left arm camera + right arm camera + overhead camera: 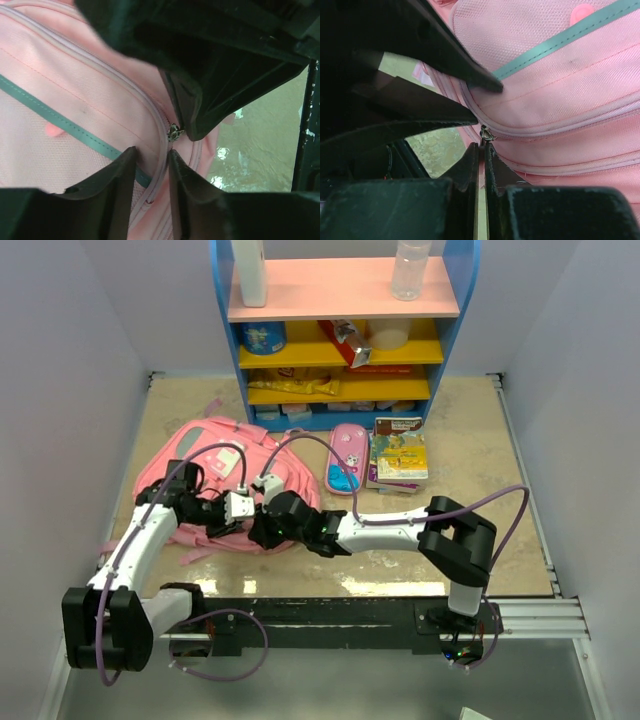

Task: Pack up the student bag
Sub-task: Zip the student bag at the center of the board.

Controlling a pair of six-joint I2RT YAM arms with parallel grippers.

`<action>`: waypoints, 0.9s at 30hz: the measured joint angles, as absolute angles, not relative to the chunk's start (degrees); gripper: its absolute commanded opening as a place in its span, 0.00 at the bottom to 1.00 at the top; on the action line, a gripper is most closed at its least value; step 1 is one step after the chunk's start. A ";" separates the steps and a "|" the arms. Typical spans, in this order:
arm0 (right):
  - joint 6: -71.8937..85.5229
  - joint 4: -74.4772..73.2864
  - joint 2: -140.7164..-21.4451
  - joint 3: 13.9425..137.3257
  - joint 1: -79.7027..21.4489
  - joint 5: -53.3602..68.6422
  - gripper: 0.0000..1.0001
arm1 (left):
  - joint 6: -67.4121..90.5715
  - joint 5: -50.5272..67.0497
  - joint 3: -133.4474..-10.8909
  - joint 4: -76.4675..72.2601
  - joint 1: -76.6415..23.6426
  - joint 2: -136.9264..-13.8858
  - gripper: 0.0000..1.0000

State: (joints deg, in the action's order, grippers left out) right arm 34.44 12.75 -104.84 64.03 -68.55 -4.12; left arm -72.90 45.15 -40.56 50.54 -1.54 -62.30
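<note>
The student bag [215,455] is a soft pink backpack lying flat at the left of the table. Both grippers meet at its near edge. My left gripper [238,512] is closing on the pink zip seam [150,165] between its fingers, just below the small metal zip slider [173,132]. My right gripper [262,525] is shut on that slider's pull tab [486,134], with its jaws almost touching. A teal strip [60,117] crosses the bag's front panel. The zip looks closed along the stretch that shows.
A pink-and-blue pencil case [346,458] and a stack of books [398,455] lie right of the bag. A blue shelf unit [340,330] with bottles and packets stands at the back. White walls close in both sides.
</note>
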 measured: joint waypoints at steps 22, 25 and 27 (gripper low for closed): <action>30.59 9.34 -104.51 63.92 -63.64 3.29 0.00 | -70.54 42.37 -38.50 46.65 -6.00 -62.30 0.00; 28.95 9.04 -103.09 62.92 -62.02 4.89 0.00 | -69.67 43.09 -38.81 45.63 -6.26 -62.30 0.00; 27.99 9.15 -101.86 61.95 -60.95 5.78 0.00 | -68.99 43.77 -39.24 45.17 -6.48 -62.26 0.00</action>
State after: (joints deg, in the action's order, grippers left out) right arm 27.99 9.15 -101.86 61.95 -60.95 5.78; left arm -68.99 43.77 -39.24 45.17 -6.48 -62.26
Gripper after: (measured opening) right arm 0.046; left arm 0.227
